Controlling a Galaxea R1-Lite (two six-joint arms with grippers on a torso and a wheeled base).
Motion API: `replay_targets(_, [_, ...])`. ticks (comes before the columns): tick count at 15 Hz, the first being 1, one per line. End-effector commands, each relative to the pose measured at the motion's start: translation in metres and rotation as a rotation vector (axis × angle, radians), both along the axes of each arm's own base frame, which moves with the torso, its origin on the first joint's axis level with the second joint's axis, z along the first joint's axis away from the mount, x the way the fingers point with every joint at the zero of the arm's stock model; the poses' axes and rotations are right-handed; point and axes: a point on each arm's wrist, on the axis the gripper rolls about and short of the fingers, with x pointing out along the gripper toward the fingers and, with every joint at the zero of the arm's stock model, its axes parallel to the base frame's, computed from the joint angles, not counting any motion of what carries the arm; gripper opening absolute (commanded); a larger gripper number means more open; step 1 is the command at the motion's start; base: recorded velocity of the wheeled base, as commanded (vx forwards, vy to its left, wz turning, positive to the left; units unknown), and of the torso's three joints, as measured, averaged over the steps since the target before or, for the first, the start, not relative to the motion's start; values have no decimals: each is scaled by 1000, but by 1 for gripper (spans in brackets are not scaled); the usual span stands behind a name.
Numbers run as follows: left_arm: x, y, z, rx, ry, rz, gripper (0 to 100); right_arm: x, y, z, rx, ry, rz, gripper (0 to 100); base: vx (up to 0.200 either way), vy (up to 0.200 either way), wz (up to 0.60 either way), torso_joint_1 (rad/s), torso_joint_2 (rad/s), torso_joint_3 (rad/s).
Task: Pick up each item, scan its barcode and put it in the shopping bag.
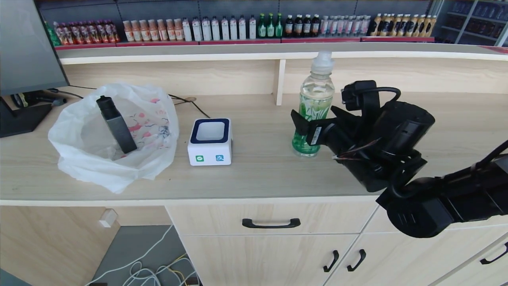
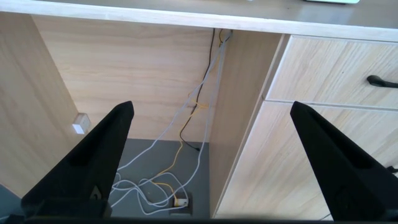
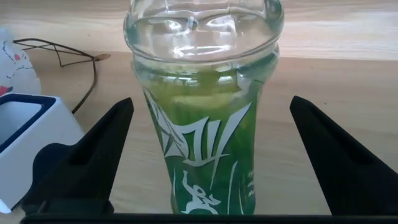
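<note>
Green bottle (image 1: 315, 107) stands upright on the tabletop (image 1: 258, 171), right of the scanner (image 1: 210, 143), between the wide-open fingers of the right gripper (image 3: 211, 102) (neither touches it); left gripper (image 2: 211, 106) fingers spread wide, holding nothing

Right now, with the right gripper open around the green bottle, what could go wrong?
1. The bottle stands tall and upright between the open fingers of the right gripper; an uneven close could tip it.
2. Its wall looks smooth and curved, so it might slip while being carried to the scanner.
3. The shopping bag is limp and already holds a dark item; the bottle could snag its rim.
</note>
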Motion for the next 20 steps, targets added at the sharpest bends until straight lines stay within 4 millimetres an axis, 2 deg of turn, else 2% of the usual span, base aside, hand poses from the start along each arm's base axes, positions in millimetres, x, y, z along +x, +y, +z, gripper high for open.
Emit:
replay_targets(1, [0, 0, 0, -1, 0, -2, 100, 9, 2, -2, 1, -2, -7, 100, 0, 0, 0, 0, 0, 0])
replay_targets(10, [0, 0, 0, -1, 0, 0, 100, 29, 13, -3, -10, -36, -14, 100, 0, 0, 0, 0, 0, 0])
replay_targets(20, [0, 0, 0, -1, 0, 0, 100, 35, 7, 0, -5, -47, -34, 100, 0, 0, 0, 0, 0, 0])
